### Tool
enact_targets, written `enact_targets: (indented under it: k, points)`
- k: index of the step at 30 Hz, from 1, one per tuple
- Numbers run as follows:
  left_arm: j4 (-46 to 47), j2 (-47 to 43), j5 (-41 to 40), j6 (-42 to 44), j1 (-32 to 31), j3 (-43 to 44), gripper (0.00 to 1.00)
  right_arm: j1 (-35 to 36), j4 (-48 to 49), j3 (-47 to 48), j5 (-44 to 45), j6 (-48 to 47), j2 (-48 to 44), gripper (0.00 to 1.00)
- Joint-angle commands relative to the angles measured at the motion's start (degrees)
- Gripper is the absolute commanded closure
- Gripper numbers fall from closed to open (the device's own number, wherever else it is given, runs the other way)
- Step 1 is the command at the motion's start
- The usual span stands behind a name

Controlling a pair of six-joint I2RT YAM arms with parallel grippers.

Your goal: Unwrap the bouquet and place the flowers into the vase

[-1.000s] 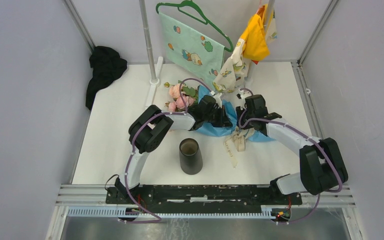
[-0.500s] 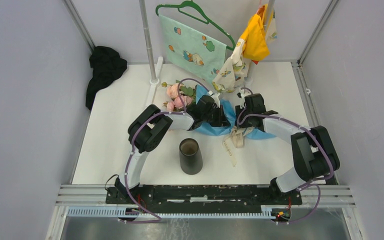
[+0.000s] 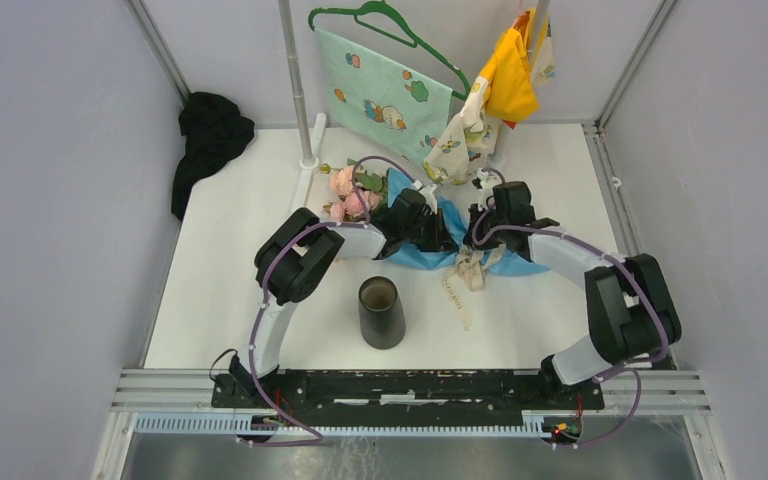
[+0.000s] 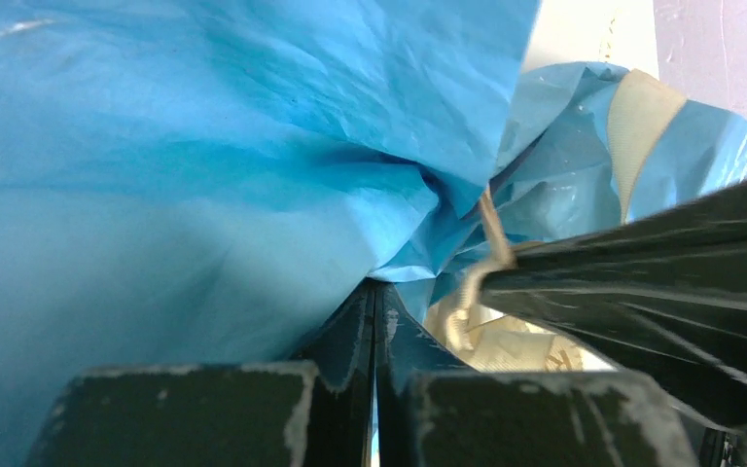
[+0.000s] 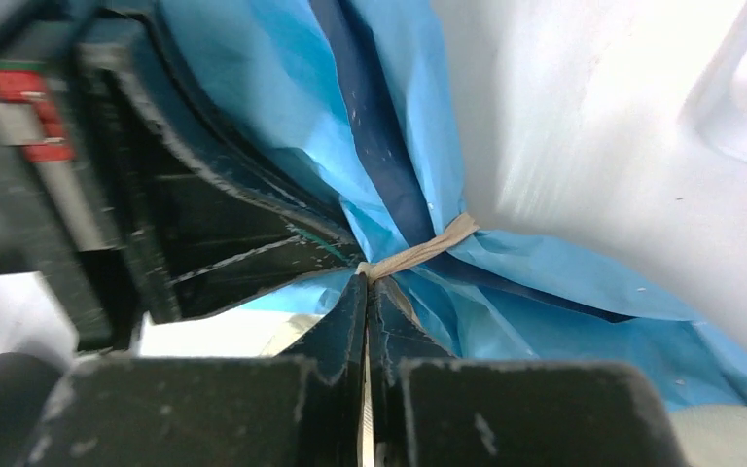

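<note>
The bouquet (image 3: 405, 215) lies on the table behind the black vase (image 3: 381, 312), which stands upright. Its pink flowers (image 3: 347, 195) point far left, and the blue paper (image 3: 430, 255) spreads to the near right. My left gripper (image 3: 447, 232) is shut on a fold of the blue paper (image 4: 253, 175), its tips (image 4: 374, 287) pinching into the crease. My right gripper (image 3: 477, 228) meets it from the right and is shut on the cream ribbon (image 5: 428, 248) at the knot (image 5: 365, 275). Loose ribbon ends (image 3: 463, 280) trail toward the front. The stems are hidden by the paper.
A black cloth heap (image 3: 210, 130) sits at the far left wall. A pale green patterned cloth (image 3: 385, 95) on a hanger and yellow cloths (image 3: 510, 75) hang just behind the bouquet. A metal pole (image 3: 298, 90) stands just behind and to the left of the flowers.
My right gripper's jaws have closed on the ribbon at the bouquet's waist. The right gripper and the bouquet shifted slightly to the left. The left gripper stayed shut.
</note>
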Motion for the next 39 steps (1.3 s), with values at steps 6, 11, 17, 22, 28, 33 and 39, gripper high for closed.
enact_targets:
  k: [6, 11, 17, 22, 28, 33, 39]
  points:
    - [-4.76, 2.12, -2.65, 0.49, 0.41, -0.73, 0.98, 0.36, 0.48, 1.99, -3.80, 0.40, -13.99, 1.00]
    - [-4.75, 2.21, -2.76, 0.49, 0.49, -0.63, 0.98, 0.42, -1.63, 3.63, -4.36, 0.02, -17.54, 1.00]
    - [-4.78, 2.39, -2.77, 0.57, 0.49, -0.65, 0.98, 0.34, -4.72, 6.32, -4.27, -0.35, -21.94, 1.00]
    - [-4.77, 2.48, -2.52, 0.53, 0.49, -0.45, 0.98, 0.41, -8.07, 11.08, -3.35, -1.38, -25.53, 0.97]
    - [-4.77, 2.45, -2.48, 0.49, 0.52, -0.38, 0.98, 0.42, -10.27, 11.12, -4.38, -1.55, -28.28, 0.96]
    - [-4.53, 2.86, -2.23, 0.32, 0.46, -0.30, 0.98, 0.43, -10.81, 9.98, -3.30, -2.12, -31.33, 0.96]
    - [-4.48, 2.99, -2.21, 0.22, 0.45, -0.39, 0.98, 0.43, -13.84, 17.42, 0.27, -3.45, -33.98, 0.96]
